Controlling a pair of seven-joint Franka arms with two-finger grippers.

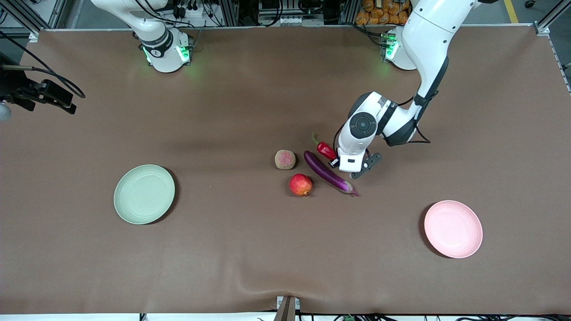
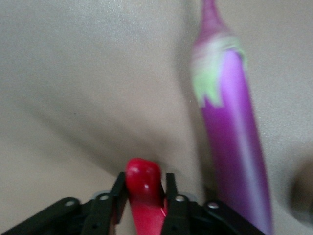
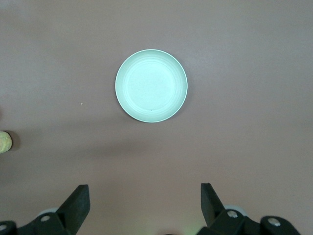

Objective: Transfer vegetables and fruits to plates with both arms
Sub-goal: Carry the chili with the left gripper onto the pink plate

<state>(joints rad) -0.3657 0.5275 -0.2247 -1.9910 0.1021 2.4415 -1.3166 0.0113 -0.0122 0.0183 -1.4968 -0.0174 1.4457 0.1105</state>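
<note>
The red chili pepper (image 1: pixel 325 150) lies on the table beside the purple eggplant (image 1: pixel 329 172), and my left gripper (image 1: pixel 333 161) is down on it. In the left wrist view the gripper (image 2: pixel 144 182) is shut on the pepper (image 2: pixel 145 205), a finger against each side, with the eggplant (image 2: pixel 234 147) alongside. A fuzzy pinkish fruit (image 1: pixel 285 159) and a glossy red fruit (image 1: pixel 300 184) sit close by, toward the right arm's end. My right gripper (image 3: pixel 144 196) hangs open and holds nothing, high over the table near the green plate (image 3: pixel 151 85). Both the green plate (image 1: pixel 144 194) and the pink plate (image 1: pixel 453 228) hold nothing.
The brown table cover (image 1: pixel 250 249) spreads wide between the two plates. Black hardware with cables (image 1: pixel 42 92) hangs at the right arm's end of the table. The arm bases (image 1: pixel 165 53) stand along the table's back edge.
</note>
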